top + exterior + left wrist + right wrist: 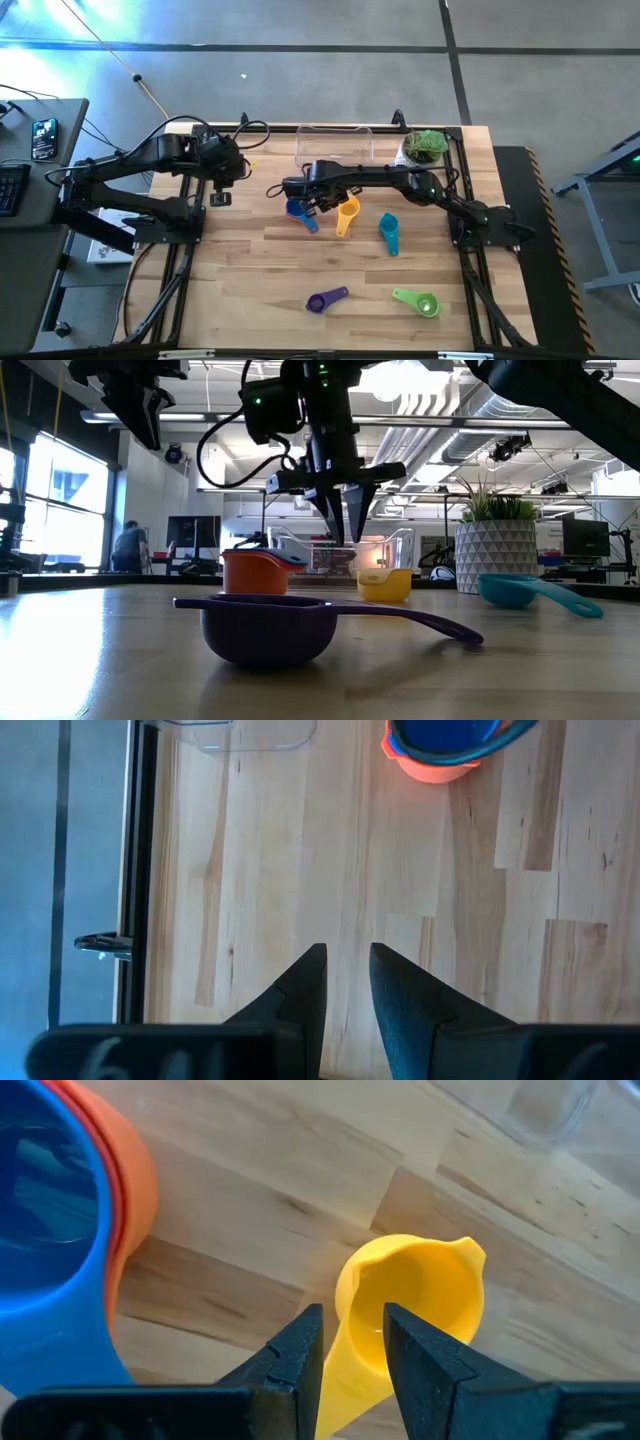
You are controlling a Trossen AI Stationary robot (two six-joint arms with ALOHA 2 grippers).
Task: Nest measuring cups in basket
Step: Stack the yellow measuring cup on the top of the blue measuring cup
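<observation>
The right gripper [350, 1342] is hung just above the yellow cup [410, 1310], its two fingers set a narrow gap apart and pointed down at the cup's handle end. Nothing is seen pinched between them; in the low view the tips [343, 520] are held above the cup [384, 584], clear of it. The left gripper [345, 982] is parked over bare wood near the table's [240, 290] left edge, its fingers likewise parted by a slim gap and empty.

Taking the basket [334, 142] as landmark: it is placed at the far edge of the table, near the middle, and nothing can be seen inside it. The blue cup [298, 211] is nested inside the orange cup [135, 1190], and the pair is set in front of the basket, slightly left of its centre. The yellow cup is laid just in front of the basket, right beside that pair. The teal cup [388, 231] is found farther front and to the right of the basket. The purple cup [324, 300] and green cup [418, 301] are placed well in front of the basket, near the table's front edge, purple to the left of green. A potted plant [426, 146] stands just right of the basket.
</observation>
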